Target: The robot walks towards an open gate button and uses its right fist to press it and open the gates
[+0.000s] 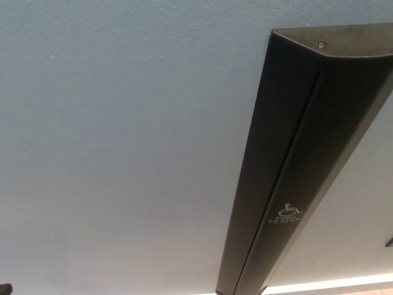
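Push bar (288, 166) on wall (123, 135), right
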